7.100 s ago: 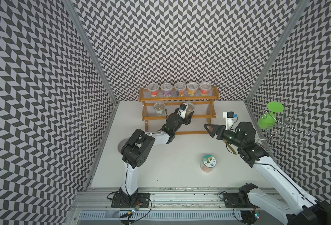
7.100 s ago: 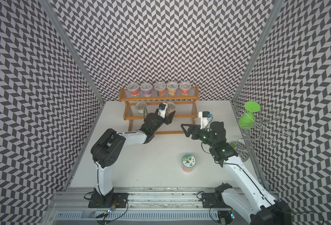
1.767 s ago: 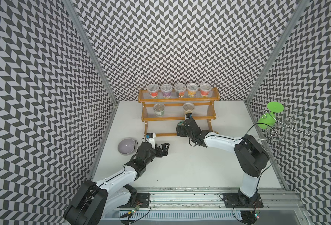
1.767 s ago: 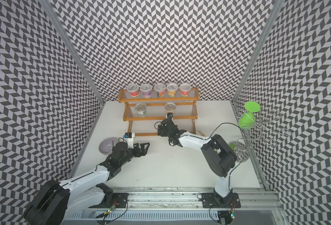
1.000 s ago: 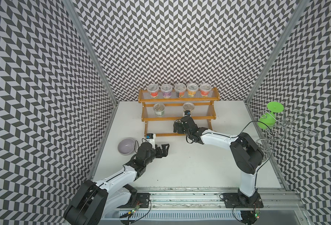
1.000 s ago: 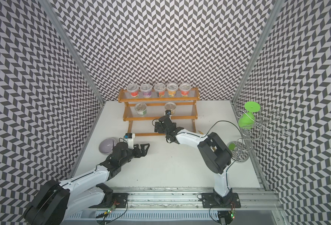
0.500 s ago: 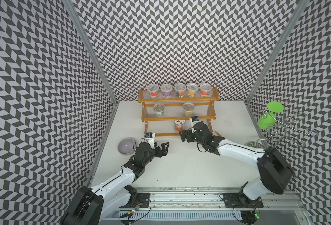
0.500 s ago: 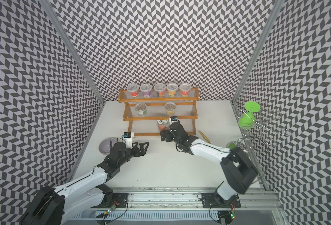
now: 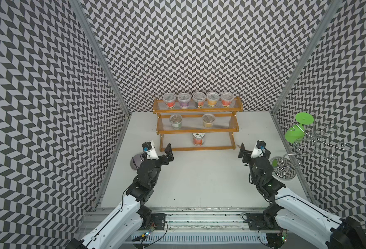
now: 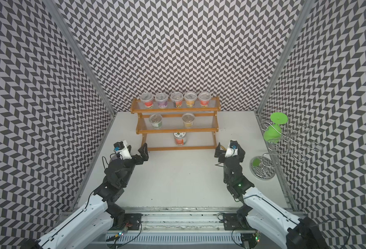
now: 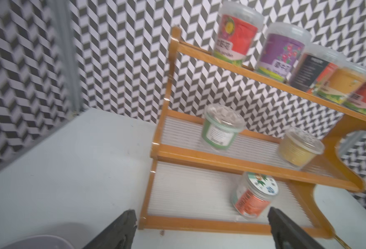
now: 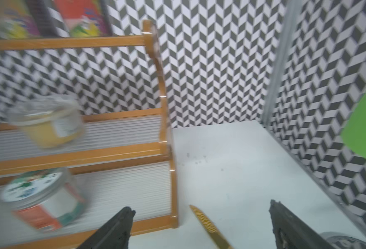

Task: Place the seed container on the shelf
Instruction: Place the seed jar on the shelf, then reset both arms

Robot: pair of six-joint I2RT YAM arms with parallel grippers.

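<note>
The seed container (image 9: 198,139) (image 10: 180,138), a clear jar with a white-and-green lid and an orange label, stands upright on the bottom tier of the shelf (image 9: 197,148) (image 10: 177,148). Nothing is touching it. The wrist views show it too (image 11: 253,197) (image 12: 42,198). My left gripper (image 9: 159,154) (image 10: 135,151) (image 11: 201,214) hovers open and holds nothing, just off the shelf's front left corner. Off the front right corner, my right gripper (image 9: 252,148) (image 10: 228,149) (image 12: 201,209) is likewise open and holds nothing.
Several cups (image 9: 198,102) line the top tier; a green one (image 9: 175,121) and a yellow one (image 9: 208,120) sit on the middle tier. A grey bowl (image 9: 135,161) lies behind my left wrist. A gold utensil (image 12: 208,226) lies by the shelf's right foot. A wire stand (image 9: 315,148) holds a green cup (image 9: 294,133).
My right gripper has drawn back from the bottom tier to the shelf's right corner, leaving the seed container standing there. My left gripper has moved up towards the shelf's left corner.
</note>
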